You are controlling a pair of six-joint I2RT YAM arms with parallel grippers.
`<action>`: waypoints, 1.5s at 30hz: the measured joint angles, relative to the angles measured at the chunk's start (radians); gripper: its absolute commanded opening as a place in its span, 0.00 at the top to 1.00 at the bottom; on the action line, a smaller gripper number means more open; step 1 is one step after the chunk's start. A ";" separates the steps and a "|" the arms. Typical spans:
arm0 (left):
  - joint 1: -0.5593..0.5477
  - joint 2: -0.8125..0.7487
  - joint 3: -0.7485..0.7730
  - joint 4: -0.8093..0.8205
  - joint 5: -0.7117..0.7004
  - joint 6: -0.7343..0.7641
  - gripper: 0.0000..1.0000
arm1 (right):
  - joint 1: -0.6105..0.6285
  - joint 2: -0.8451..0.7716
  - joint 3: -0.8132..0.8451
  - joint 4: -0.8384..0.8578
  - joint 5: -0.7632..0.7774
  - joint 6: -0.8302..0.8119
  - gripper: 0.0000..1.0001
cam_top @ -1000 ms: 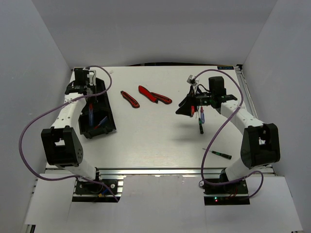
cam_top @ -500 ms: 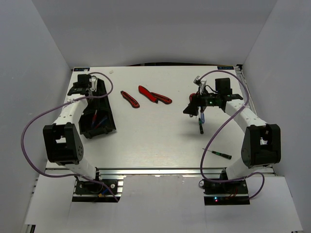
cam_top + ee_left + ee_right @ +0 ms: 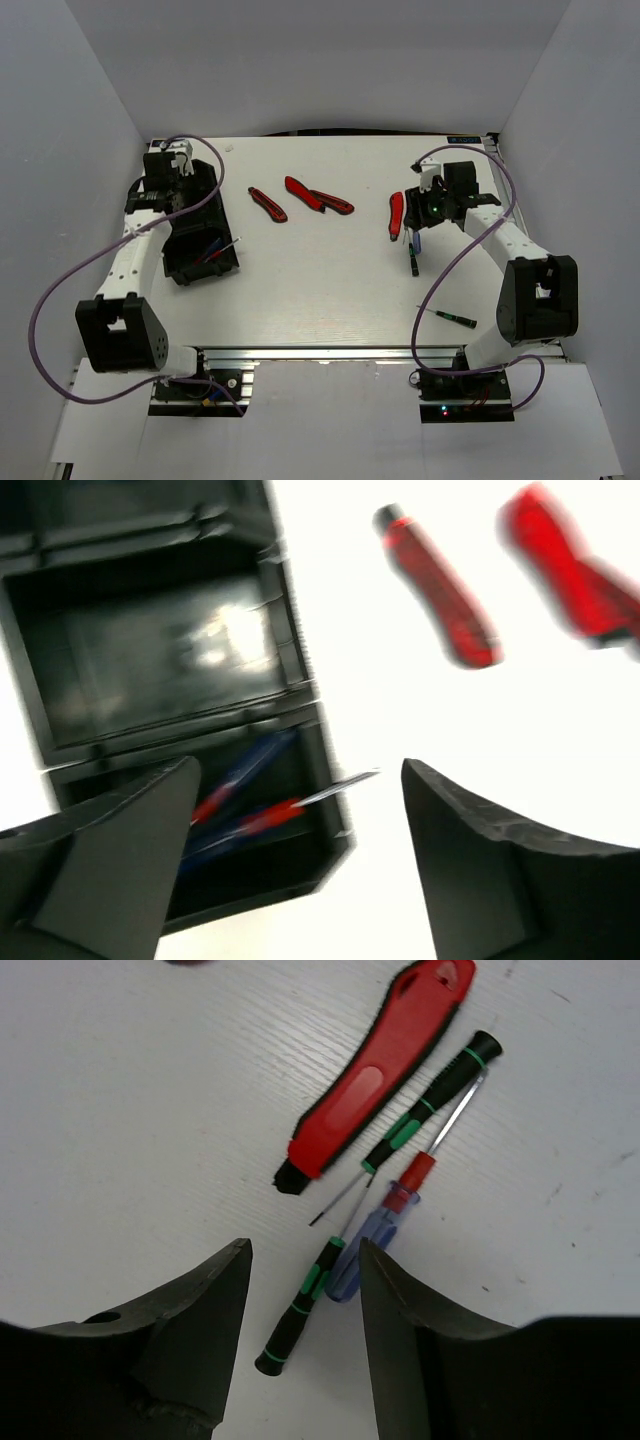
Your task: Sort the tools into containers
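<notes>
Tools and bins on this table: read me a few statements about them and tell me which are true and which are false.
1. The red knife lies on the table, in no bin. True.
2. The left gripper grips a screwdriver. False: its jaws are open and empty.
3. One bin holds blue-handled screwdrivers. True.
4. The right gripper hangs over the pliers. False: it is over a black-green screwdriver near the knife.

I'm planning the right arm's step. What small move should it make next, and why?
Probably lower the right gripper and close on the black-green screwdriver: its handle lies on the table between the open fingers, beside the blue-handled screwdriver, not yet binned.
</notes>
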 measured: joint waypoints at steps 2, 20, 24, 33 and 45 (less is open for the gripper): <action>0.000 -0.045 -0.028 0.055 0.056 -0.057 0.02 | 0.000 0.002 -0.001 0.000 0.064 0.015 0.50; 0.000 -0.200 -0.183 0.429 0.389 -0.449 0.02 | 0.000 0.245 0.007 0.009 0.270 0.068 0.53; 0.000 -0.200 -0.192 0.450 0.437 -0.497 0.02 | 0.000 0.274 0.029 0.009 0.283 0.078 0.60; 0.000 -0.183 -0.261 0.526 0.563 -0.626 0.08 | -0.016 0.280 0.032 0.013 0.294 0.102 0.90; -0.175 0.006 -0.330 0.768 0.690 -0.839 0.15 | -0.095 0.124 -0.017 0.013 0.071 0.098 1.00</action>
